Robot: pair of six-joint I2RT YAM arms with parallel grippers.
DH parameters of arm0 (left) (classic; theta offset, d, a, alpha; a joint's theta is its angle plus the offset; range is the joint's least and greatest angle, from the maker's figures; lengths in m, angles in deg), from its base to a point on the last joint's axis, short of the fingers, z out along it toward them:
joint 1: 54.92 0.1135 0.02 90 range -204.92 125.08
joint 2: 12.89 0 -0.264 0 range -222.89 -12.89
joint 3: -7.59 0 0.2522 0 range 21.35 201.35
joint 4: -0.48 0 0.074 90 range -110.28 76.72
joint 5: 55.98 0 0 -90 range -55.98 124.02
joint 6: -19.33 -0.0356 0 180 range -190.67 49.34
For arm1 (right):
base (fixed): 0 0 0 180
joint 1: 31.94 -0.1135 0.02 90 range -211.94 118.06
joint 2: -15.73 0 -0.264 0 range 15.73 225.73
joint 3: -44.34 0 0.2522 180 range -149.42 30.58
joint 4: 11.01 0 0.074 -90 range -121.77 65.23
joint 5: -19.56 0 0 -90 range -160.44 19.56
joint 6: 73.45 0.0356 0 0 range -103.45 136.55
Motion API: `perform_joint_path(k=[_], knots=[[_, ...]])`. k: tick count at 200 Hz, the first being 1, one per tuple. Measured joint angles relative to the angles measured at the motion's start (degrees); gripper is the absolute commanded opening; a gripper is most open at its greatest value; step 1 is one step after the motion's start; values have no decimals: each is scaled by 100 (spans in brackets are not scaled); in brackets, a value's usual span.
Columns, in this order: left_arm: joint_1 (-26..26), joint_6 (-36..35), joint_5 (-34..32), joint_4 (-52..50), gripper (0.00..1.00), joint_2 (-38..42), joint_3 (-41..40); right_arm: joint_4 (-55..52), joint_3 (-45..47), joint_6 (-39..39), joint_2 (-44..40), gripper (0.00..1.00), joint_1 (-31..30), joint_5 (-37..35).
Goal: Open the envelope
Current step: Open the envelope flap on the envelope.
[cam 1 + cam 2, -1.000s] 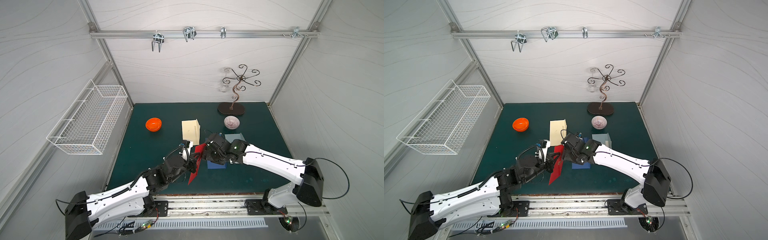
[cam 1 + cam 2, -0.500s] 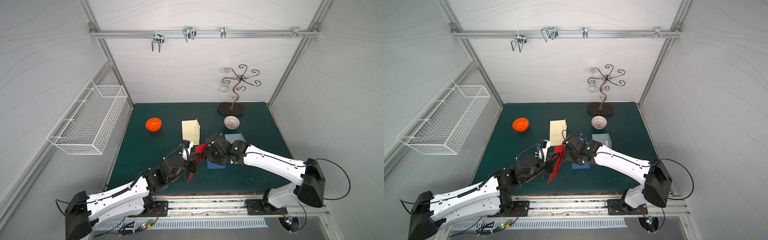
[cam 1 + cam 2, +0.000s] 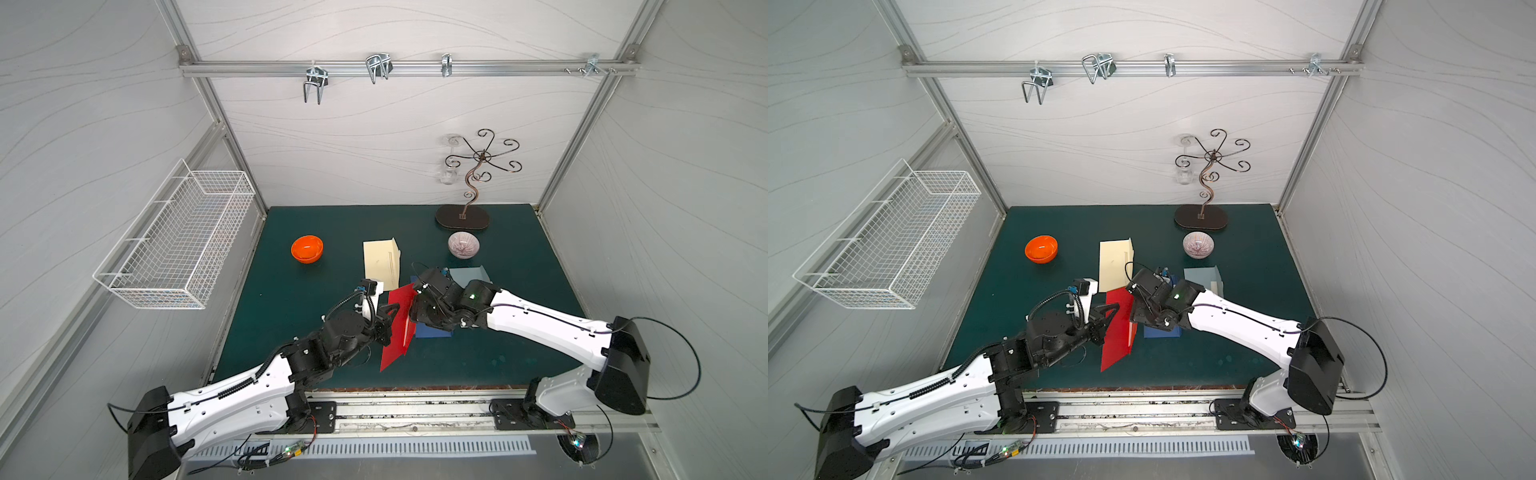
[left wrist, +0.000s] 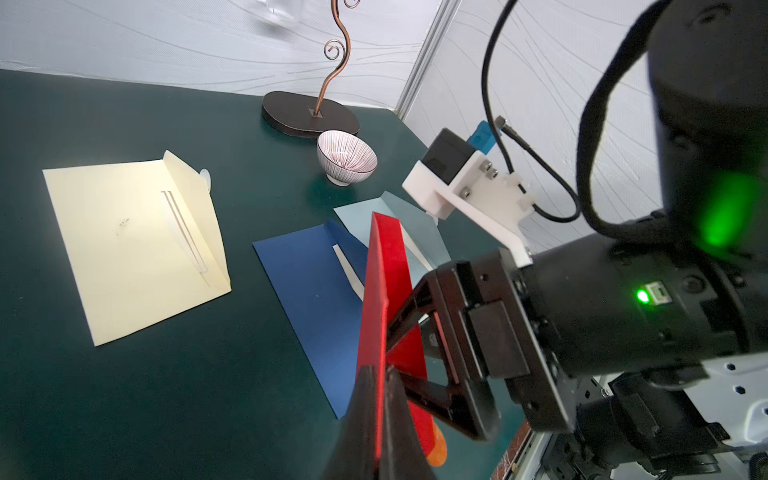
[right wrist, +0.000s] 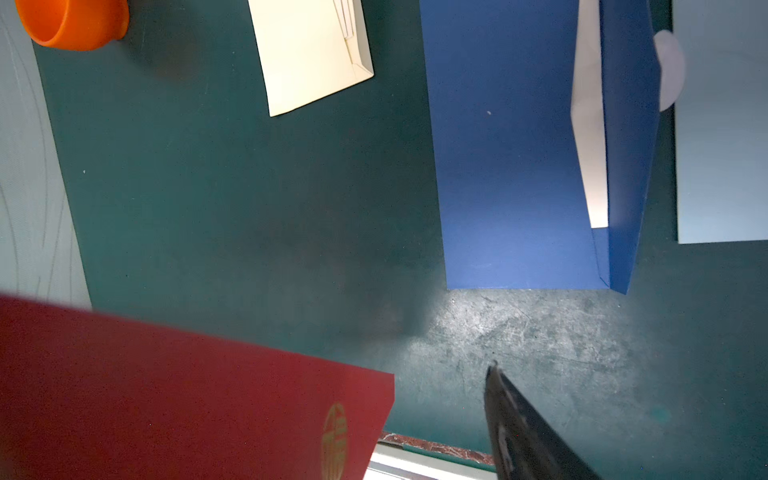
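Both top views showed the green counter (image 3: 291, 332) with the red envelope (image 3: 398, 328) standing on edge over it. Whether its lower corner touched the surface could not be told. The left tool (image 4: 380, 374) was pressed together on the envelope's near edge, so the sheet rose straight out past its fingertips. The right tool (image 3: 412, 308), directly across the sheet from it, stood spread and gripped nothing. A blue envelope (image 4: 307, 282) lay flat just beneath and beyond the right tool. The likely trouble from here was the flap. If it lay tight to the body, the right tool's closing jaws could take both layers at once or miss the lip. A pull would then drag the whole envelope through the left tool's narrow pinch, or crease it, rather than lift the flap. The top views gave the upright pose but hid the jaws behind the wrist housings. Only the left wrist view showed the pinch edge-on, and a rounded orange patch (image 4: 436, 449), perhaps a seal, close beside the left tool. Only the right wrist view showed one dark finger (image 5: 519, 424) apart from the envelope's corner, its partner hidden by the red sheet, and a small gold emblem (image 5: 334, 432) near that corner.
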Motion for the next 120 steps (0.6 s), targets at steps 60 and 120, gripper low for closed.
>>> perform_joint_path(k=[60, 120], knots=[[0, 4, 2, -2, 0, 59, -2, 4, 24, -24, -31, 74, 55, -127], [0, 214, 7, 20, 0, 428, -264, 581, 807, -420, -638, 77, 481, 109]])
